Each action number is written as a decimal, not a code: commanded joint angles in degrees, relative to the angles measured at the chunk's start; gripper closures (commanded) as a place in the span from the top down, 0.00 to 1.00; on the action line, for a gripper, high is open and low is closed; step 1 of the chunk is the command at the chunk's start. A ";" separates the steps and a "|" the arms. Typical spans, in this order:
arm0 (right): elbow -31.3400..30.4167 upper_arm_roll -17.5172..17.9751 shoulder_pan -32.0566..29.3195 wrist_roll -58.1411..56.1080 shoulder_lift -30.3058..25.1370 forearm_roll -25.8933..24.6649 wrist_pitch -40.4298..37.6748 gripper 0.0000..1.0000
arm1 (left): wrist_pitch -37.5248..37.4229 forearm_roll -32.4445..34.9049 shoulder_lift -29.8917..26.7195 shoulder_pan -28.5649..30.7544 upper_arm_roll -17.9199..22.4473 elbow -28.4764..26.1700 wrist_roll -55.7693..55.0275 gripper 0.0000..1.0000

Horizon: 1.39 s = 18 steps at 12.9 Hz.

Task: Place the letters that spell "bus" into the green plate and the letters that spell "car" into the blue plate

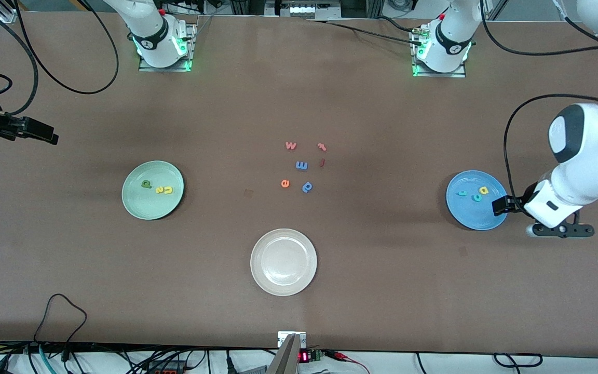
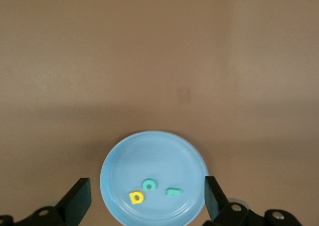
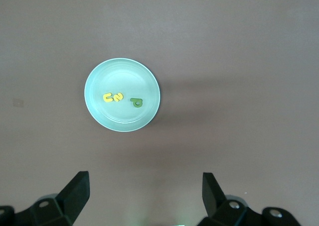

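You see b, u, s [image 1: 157,188] in green plate [image 1: 138,205], mid-left. C, a, r [image 1: 475,194] in blue plate [image 1: 460,210], mid-right. Left tool [image 2: 144,198] over it, released. Right tool [image 3: 144,198] released, upper left edge.

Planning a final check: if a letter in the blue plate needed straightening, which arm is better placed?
Left: its open left claw hangs over the blue plate edge, while the right claw waits near the green plate.
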 commanded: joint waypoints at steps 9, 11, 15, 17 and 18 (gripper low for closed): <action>0.45 0.90 0.04 -0.88 -0.24 -0.04 -0.64 1.00 | -22.26 -8.38 -8.66 -10.88 12.34 13.14 1.17 1.00; 1.15 0.81 -0.05 -0.88 0.03 -0.04 -0.64 1.00 | -23.42 -8.38 -11.19 -10.53 11.53 11.22 1.17 1.00; 2.82 0.81 -0.31 -0.53 0.55 -0.13 -0.64 1.00 | -22.28 -8.47 -19.28 -10.53 11.35 1.21 1.08 1.00; 2.82 0.72 -0.40 -0.44 0.56 -0.22 -0.64 1.00 | -21.75 -8.29 -21.75 -10.53 11.35 -2.58 1.26 1.00; 2.82 0.72 -0.40 -0.35 0.56 -0.13 -0.64 1.00 | -21.84 -8.20 -22.11 -10.53 11.35 -3.29 1.26 1.00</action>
